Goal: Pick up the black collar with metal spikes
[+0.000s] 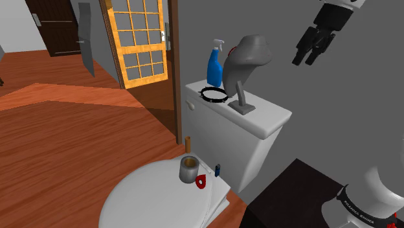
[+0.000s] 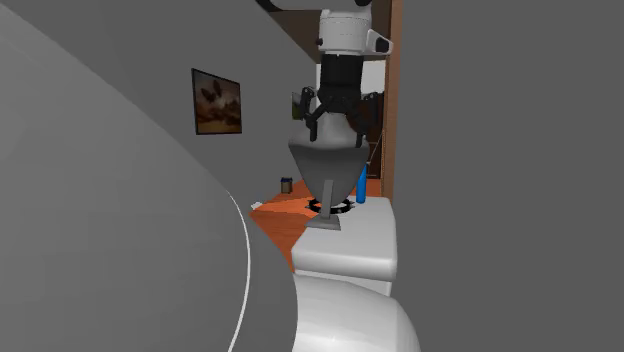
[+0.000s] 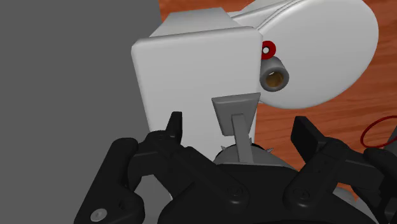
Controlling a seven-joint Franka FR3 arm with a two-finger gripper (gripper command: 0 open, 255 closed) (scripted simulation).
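Shoulder view has the pincer [image 1: 305,59] spread wide and empty; the black spiked collar [image 1: 213,94] lies well below it on the toilet tank [image 1: 259,120], untouched. Reaching down, closing and lifting all seem left to do

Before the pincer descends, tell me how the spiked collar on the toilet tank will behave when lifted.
The collar is a thin ring, so probably light and floppy, sagging from a one-sided grip. Its small spikes may make a grip slip. Lying flat on the tank lid, it should not roll, but the spray bottle beside it might tip if nudged.
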